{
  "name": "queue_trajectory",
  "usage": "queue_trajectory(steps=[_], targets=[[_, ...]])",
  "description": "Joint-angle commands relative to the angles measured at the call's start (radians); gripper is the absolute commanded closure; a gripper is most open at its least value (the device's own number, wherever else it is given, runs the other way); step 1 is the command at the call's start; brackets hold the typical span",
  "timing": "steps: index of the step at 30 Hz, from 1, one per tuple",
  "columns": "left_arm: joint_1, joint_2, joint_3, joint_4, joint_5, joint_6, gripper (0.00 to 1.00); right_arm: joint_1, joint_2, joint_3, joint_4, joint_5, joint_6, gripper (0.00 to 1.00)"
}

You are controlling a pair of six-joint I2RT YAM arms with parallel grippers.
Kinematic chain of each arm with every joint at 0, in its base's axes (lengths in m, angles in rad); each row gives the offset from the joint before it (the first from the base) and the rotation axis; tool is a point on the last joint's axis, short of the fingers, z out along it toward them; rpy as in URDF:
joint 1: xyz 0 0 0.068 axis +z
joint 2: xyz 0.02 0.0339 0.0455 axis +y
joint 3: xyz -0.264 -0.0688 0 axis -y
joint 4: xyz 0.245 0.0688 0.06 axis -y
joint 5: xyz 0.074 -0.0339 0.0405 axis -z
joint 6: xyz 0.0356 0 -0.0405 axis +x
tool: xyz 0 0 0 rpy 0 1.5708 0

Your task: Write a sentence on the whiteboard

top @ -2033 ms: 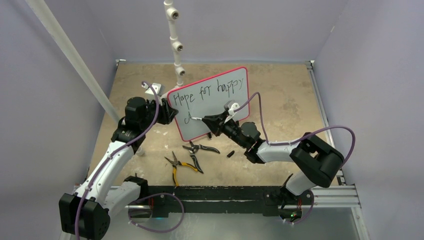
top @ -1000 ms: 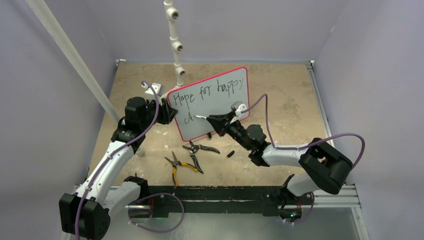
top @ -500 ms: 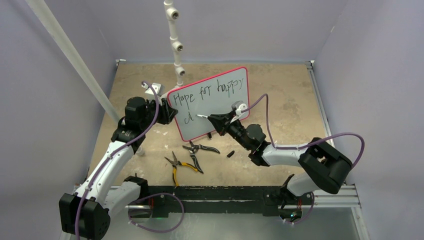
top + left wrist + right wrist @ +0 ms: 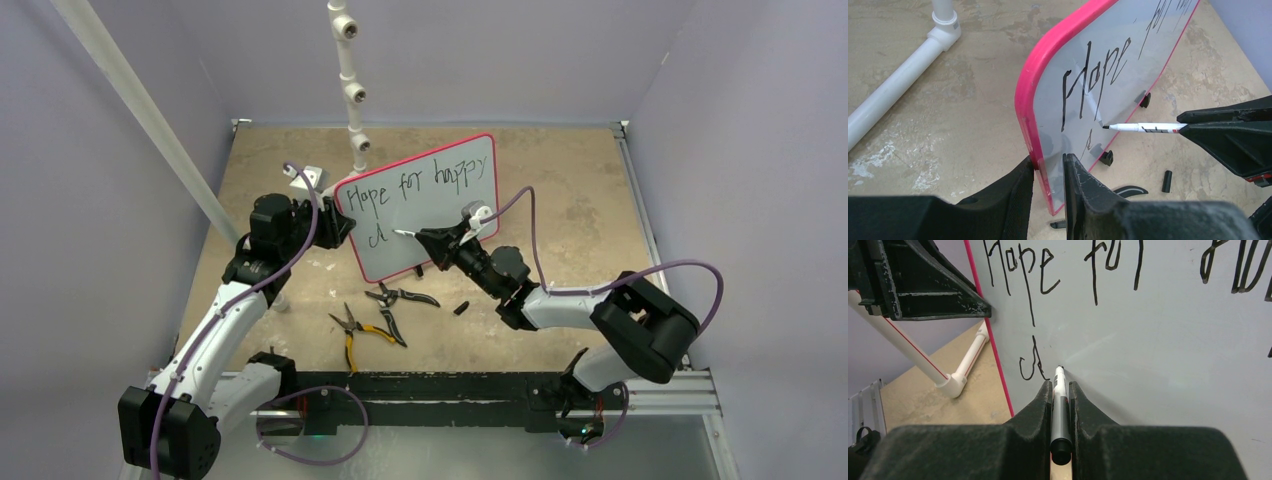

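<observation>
Black sentence [image 4: 415, 183] reads "Hope for happy d" on the whiteboard [image 4: 455, 205], mid-table toward the far edge. My left gripper [image 4: 1048, 162] pinches its pink frame; my right gripper [image 4: 1060, 385] clamps the marker [image 4: 1140, 128], tip at the board. I'd press lightly and stroke slowly.

Plain lavender walls [image 4: 520, 60] enclose a mottled tan tabletop [image 4: 575, 195] crossed by white pipes [image 4: 130, 100].

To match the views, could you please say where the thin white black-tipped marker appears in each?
Top external: thin white marker at centre, tip at the red-framed whiteboard.
Left wrist: marker right of centre, horizontal.
Right wrist: marker bottom centre, pointing up.
Shared landmark: handwritten word "Hope".
</observation>
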Motion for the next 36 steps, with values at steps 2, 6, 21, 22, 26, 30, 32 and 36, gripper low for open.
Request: queue_trajectory(steps=[2,6,21,22,26,30,32,36], targets=[[0.004,0.000,0.010,0.029,0.017,0.008,0.74,-0.007,0.005,0.036,0.060,-0.035,-0.031,1.00],[0.004,0.000,0.010,0.028,0.018,0.007,0.74,-0.008,0.014,0.039,0.066,-0.039,-0.038,1.00],[0.004,0.000,0.010,0.030,0.024,0.007,0.74,-0.007,0.036,0.019,-0.017,-0.022,-0.019,1.00],[0.004,0.000,0.010,0.029,0.024,0.007,0.74,-0.008,0.037,0.020,-0.017,-0.017,-0.020,1.00],[0.004,0.001,0.009,0.031,0.025,0.007,0.74,-0.007,0.033,0.023,-0.028,0.013,-0.023,1.00],[0.004,0.003,0.010,0.031,0.027,0.007,0.73,-0.007,0.017,0.023,-0.040,0.030,-0.030,1.00],[0.004,0.003,0.010,0.032,0.027,0.006,0.73,-0.008,0.010,0.026,-0.048,0.036,-0.037,1.00],[0.004,0.004,0.010,0.032,0.028,0.007,0.73,-0.008,0.001,0.025,-0.053,0.039,-0.040,1.00]])
